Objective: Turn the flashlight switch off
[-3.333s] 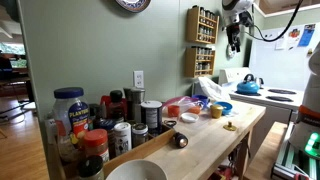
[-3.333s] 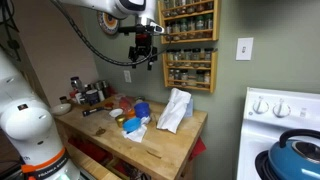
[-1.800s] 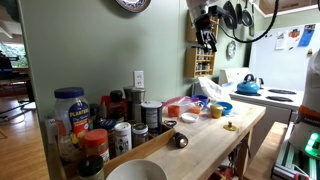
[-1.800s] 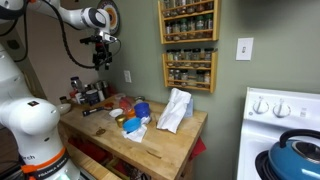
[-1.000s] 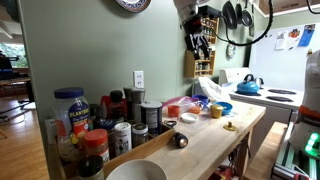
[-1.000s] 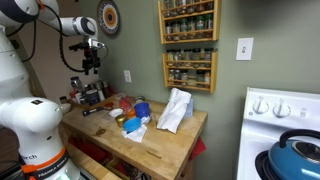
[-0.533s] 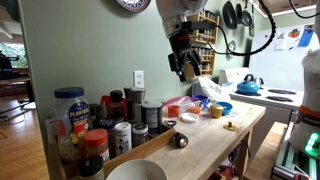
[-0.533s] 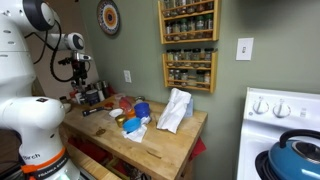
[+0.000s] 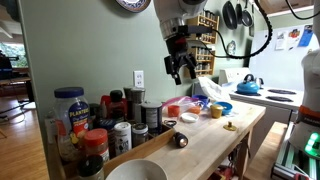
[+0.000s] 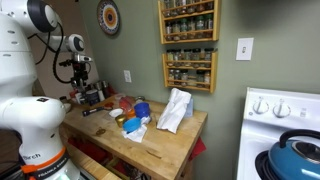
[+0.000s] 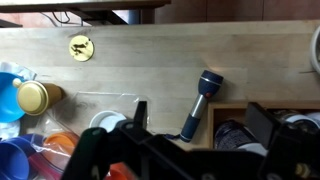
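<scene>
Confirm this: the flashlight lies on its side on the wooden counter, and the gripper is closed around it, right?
No. The flashlight does lie on its side on the wooden counter, but the gripper hangs open high above it, as an exterior view shows.

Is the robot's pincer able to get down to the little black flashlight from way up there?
Probably yes. The pincer hangs open high above the counter, and the flashlight lies alone on bare wood almost straight below it. Nothing stands over it or between them.
</scene>
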`<state>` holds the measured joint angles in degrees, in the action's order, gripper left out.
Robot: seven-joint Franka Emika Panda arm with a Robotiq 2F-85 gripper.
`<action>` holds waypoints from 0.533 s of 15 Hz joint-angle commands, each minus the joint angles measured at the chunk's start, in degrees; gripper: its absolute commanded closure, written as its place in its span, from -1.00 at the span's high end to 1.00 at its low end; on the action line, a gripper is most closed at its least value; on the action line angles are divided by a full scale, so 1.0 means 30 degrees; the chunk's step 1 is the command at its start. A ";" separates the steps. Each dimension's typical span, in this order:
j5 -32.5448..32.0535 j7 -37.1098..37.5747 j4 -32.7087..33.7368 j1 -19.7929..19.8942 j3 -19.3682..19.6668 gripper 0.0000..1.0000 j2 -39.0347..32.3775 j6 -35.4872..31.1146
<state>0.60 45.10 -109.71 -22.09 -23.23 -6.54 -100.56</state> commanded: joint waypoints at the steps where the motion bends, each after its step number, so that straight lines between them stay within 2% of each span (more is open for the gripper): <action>1: -0.1266 0.0565 0.0153 -0.1067 0.0052 1.00 -0.1409 -0.2286; 6: -0.2189 0.2026 -0.0956 -0.2135 0.0327 1.00 -0.2149 -0.4764; 8: -0.2076 0.2437 -0.1638 -0.2311 0.0372 0.48 -0.2168 -0.5664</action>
<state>-4.89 49.76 -111.11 -27.44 -23.13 -13.63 -113.64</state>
